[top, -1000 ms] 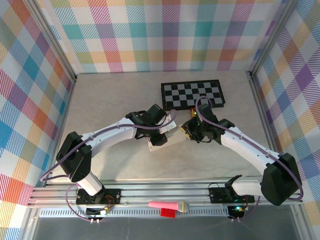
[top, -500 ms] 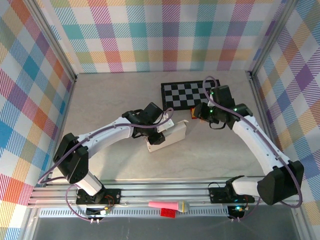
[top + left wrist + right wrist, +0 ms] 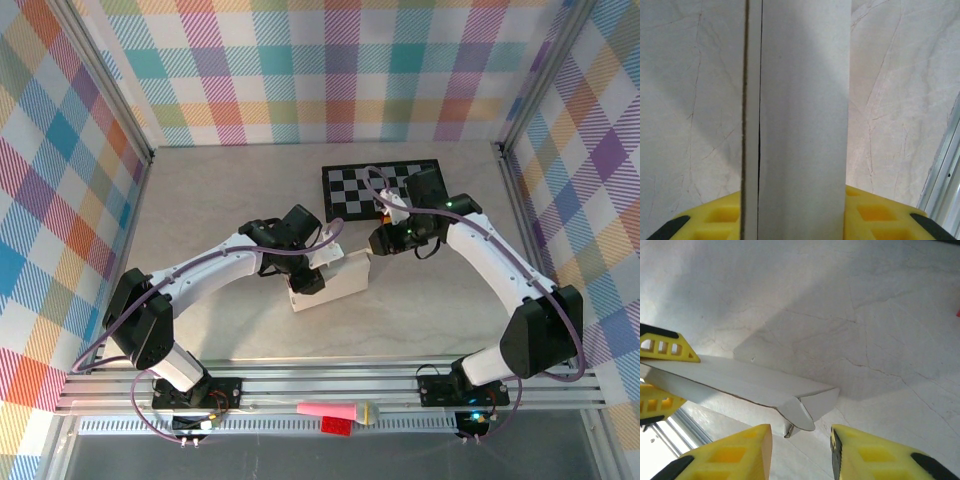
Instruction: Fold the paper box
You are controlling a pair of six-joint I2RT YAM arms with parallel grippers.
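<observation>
Two grippers face each other across one slim white carton, low over the pale stone-patterned table.

The left gripper is clamped on the paper box, with a yellow finger pressed to each broad face. From its own wrist camera the box runs straight out ahead of the fingertips, and a thin seam shows down its length. The box reaches away from this gripper toward the other one and throws a broad shadow on the table beneath it.

The right gripper stands just off the free end of the box, its jaws parted and nothing between them. Right ahead of its fingertips, that end of the box shows a rounded flap folded across the opening. A small tab pokes out under the flap. I can't tell whether the fingertips touch the cardboard.

Past the right gripper, farther from the arm bases, a black-and-white checkerboard mat lies flat. Plaid walls close in the far side.

Well behind both grippers, on the rail by the arm bases, sit a pink object and a small red one.
</observation>
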